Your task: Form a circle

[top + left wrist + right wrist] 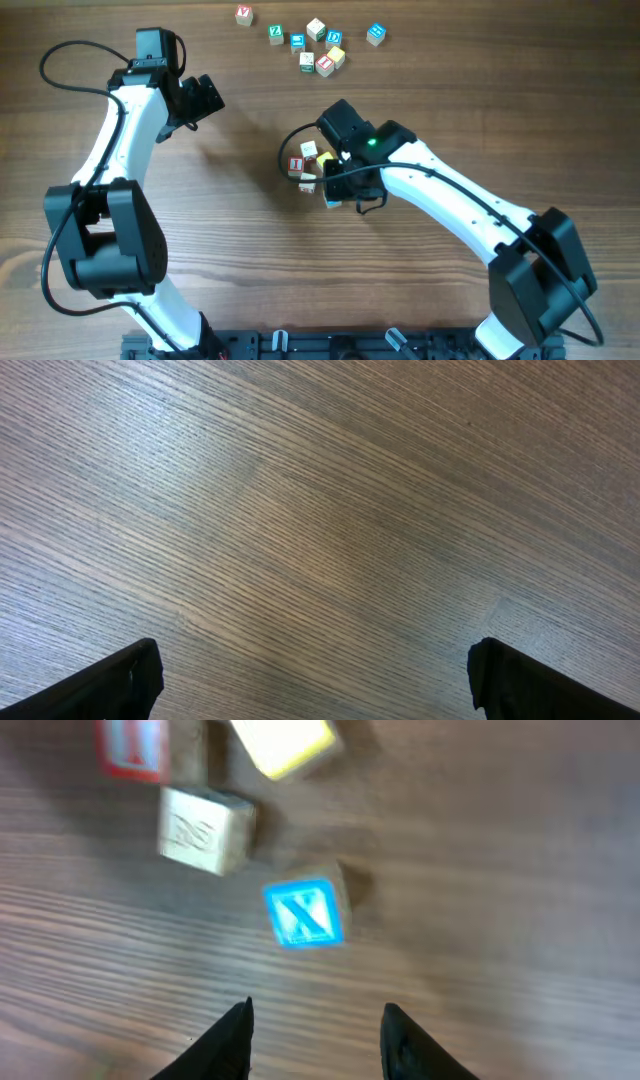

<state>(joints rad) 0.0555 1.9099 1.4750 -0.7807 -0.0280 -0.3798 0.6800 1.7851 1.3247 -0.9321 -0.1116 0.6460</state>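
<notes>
- Left jaws spread wide, empty, over the surface [320,510].
- Right jaws partly open, empty — N cube [304,913] at their twelve o'clock.
- Pale cube [203,830] at its ten o'clock.

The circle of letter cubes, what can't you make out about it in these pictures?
- Overhead: the right arm covers part of the circle, hiding its cube count and gaps; letters are too small.
- Right wrist: blurred; the marking on the pale cube is unreadable; the red-lettered cube and yellow cube are cut by the top edge.
- Left wrist: only bare table; the circle is out of frame.
</notes>
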